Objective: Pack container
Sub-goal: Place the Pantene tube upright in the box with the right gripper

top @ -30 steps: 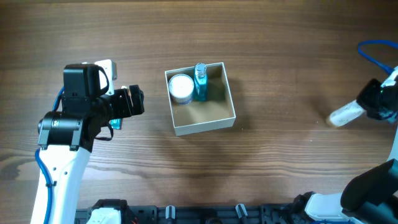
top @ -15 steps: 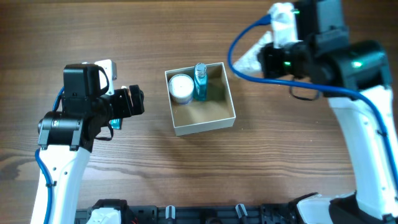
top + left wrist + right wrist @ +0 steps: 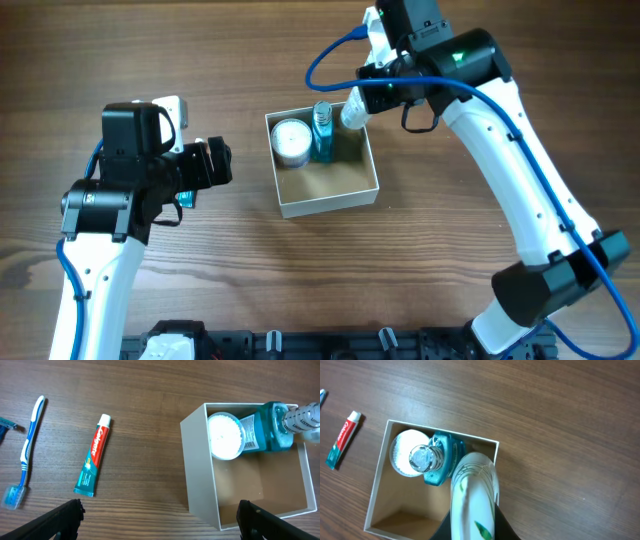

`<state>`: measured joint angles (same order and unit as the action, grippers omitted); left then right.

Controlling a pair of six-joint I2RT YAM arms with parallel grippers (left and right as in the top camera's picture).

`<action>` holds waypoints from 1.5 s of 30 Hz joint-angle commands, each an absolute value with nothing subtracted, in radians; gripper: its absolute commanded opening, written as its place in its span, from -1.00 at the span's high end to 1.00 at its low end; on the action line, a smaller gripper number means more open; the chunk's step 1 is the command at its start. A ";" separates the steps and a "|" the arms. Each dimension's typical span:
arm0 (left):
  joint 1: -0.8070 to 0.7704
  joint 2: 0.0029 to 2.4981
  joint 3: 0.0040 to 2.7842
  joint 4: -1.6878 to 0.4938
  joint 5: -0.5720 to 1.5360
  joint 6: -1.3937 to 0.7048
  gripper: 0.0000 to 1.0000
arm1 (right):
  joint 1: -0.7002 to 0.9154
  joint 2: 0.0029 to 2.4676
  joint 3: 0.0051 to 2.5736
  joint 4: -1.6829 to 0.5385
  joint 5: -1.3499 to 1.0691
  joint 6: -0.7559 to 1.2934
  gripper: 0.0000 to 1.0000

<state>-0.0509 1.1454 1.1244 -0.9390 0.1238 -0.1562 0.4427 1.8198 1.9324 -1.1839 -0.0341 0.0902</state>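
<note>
- Wood-grain table [image 3: 420, 270] lies under both of your arms, and your container [image 3: 330, 206] sits near its middle, open side up.
- Inside it, along the far wall, a round white jar [image 3: 291, 140] sits just beside a blue bottle [image 3: 322, 132].
- Your right gripper [image 3: 372, 92] is clamped on a white bottle [image 3: 352, 114] with a green leaf print, held over the container's far right corner.
- Your left gripper [image 3: 160, 527] hangs to the left of the container, jaws spread wide and empty.
- A toothpaste tube [image 3: 93, 456] and a toothbrush [image 3: 25, 452] lie on the table left of the container, apart from each other.
</note>
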 commanded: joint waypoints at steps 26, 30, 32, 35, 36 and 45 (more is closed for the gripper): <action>-0.054 1.147 1.137 -0.937 0.114 -0.168 -0.99 | 0.496 2.027 1.948 -1.115 -0.053 0.107 0.14; -0.054 1.147 1.137 -0.937 0.114 -0.168 -0.99 | 0.496 1.977 1.959 -1.117 -0.053 0.077 0.12; -0.054 1.147 1.137 -0.937 0.114 -0.168 -1.00 | 0.496 1.868 1.971 -1.111 -0.052 0.028 0.09; -0.054 1.147 1.137 -0.937 0.114 -0.168 -1.00 | 0.478 1.727 1.971 -1.097 -0.042 0.028 0.06; -0.054 1.147 1.137 -0.937 0.114 -0.168 -1.00 | 0.439 1.660 1.971 -1.098 0.031 0.118 0.03; -0.054 1.147 1.137 -0.941 0.114 -0.168 -1.00 | 0.177 1.731 1.686 -1.226 -0.005 0.344 0.48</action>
<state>-0.0509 1.1454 1.1244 -0.9398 0.1238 -0.1562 0.1879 1.6863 1.8004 -1.2442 0.0551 0.2962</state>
